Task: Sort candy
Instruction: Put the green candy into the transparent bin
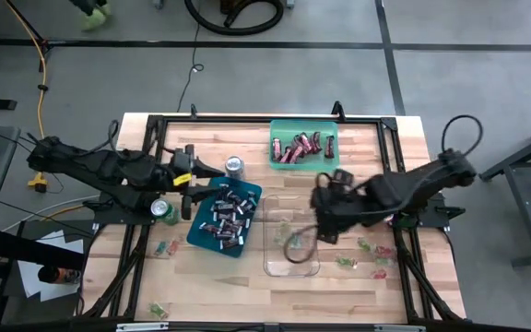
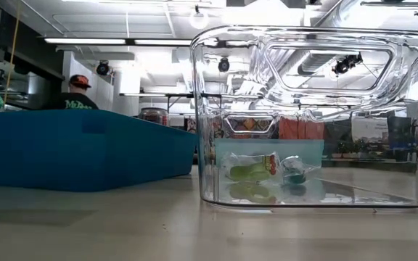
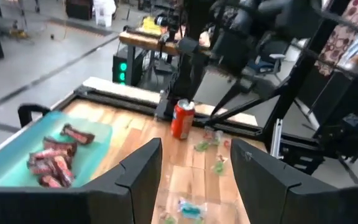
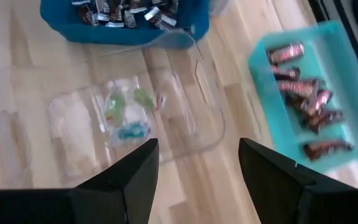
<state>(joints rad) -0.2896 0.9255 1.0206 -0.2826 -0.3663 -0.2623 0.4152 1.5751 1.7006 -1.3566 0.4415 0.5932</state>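
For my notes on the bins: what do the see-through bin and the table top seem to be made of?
Clear bin: probably hard glossy plastic; the room and the green sweets show through its walls, with bright reflections. Table top: seemingly pale wood with a smooth finish; plank seams and grain lines are visible.

This is a big robot lab or workshop. The wooden bench (image 1: 247,277) stands on a grey floor (image 1: 247,74) with cables (image 1: 40,55) on it. Long ceiling lights (image 2: 85,40) shine above, and a person (image 2: 75,94) sits far behind.
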